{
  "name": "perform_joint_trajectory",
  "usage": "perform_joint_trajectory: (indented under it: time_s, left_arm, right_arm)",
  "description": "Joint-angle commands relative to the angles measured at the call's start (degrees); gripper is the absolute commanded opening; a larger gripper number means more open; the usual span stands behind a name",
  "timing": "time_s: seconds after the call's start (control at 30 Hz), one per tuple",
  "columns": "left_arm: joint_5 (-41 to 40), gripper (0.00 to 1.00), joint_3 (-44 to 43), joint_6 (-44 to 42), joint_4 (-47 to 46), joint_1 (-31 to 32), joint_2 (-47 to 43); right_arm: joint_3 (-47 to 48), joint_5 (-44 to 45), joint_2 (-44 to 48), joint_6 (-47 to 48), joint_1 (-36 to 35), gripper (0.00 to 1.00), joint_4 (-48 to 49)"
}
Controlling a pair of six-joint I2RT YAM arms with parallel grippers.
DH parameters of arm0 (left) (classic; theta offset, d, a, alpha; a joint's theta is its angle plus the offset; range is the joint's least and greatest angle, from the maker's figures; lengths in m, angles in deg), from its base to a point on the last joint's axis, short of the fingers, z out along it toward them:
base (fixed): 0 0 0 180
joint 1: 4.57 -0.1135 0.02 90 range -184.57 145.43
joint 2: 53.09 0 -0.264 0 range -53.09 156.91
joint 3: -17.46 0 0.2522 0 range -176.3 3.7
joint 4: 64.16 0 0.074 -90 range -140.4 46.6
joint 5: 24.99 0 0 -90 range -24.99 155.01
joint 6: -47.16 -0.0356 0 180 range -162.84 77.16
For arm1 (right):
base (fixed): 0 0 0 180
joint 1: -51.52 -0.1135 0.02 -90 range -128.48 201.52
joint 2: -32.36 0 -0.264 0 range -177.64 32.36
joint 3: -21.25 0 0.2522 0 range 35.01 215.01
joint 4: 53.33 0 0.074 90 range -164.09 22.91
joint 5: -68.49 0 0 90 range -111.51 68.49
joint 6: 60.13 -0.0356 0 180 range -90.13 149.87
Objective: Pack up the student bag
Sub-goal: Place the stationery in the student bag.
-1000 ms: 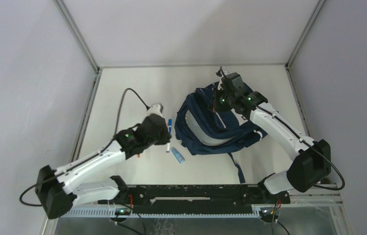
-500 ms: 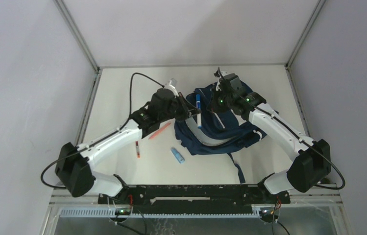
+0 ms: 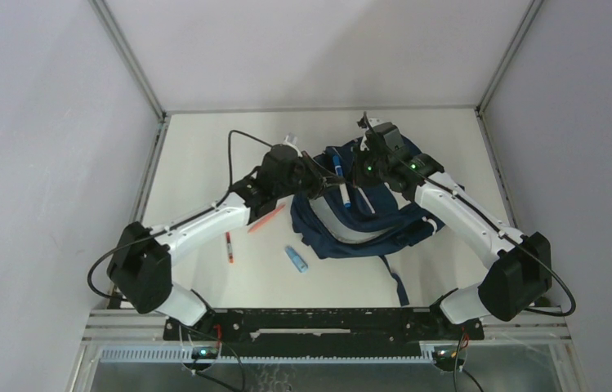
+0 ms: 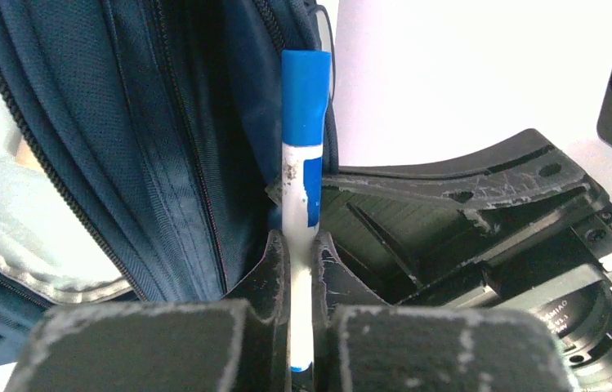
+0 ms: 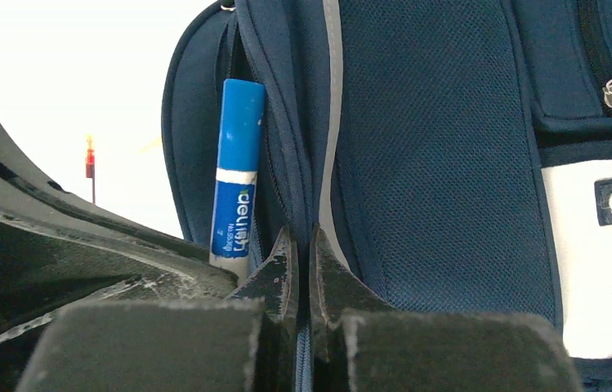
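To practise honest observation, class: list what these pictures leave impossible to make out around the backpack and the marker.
1. Contents of the student bag: in every view, its own fabric folds cover the inside.
2. Lower end of the blue marker: in the right wrist view, it is hidden behind a finger of the left end effector.
3. The light-blue item: in the top view, it is too small to identify.

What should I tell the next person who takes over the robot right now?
Left gripper: shut on the blue-capped white marker, cap end at the bag's opening.
Right gripper: shut on the zipper edge of the large navy-blue fabric backpack.
Done: marker brought to the opening, not released.
Left: drop it in, then pack the orange pen, thin red pen and small light-blue stick lying on the white table, left of the backpack.
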Motion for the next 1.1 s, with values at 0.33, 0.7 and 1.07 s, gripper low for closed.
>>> perform_joint_trajectory:
  time_s: [0.33,0.7,1.07]
  left_arm:
    - [-5.31,0.0,-2.47,4.02,-1.79,-0.05,4.61]
    - [-4.13,0.42,-5.35,0.73,-2.2,-0.2,6.72]
    - [-6.25,0.25,-1.25,-3.38,-1.67,0.79,-0.85]
  right_arm:
    - [1.31,-1.73,3.99,-1.54,-1.21,0.0,4.15]
    - [1.36,-1.2,4.17,-1.13,-0.59,0.0,3.91]
    - [1.35,-1.51,3.73,-1.06,-0.66,0.0,3.83]
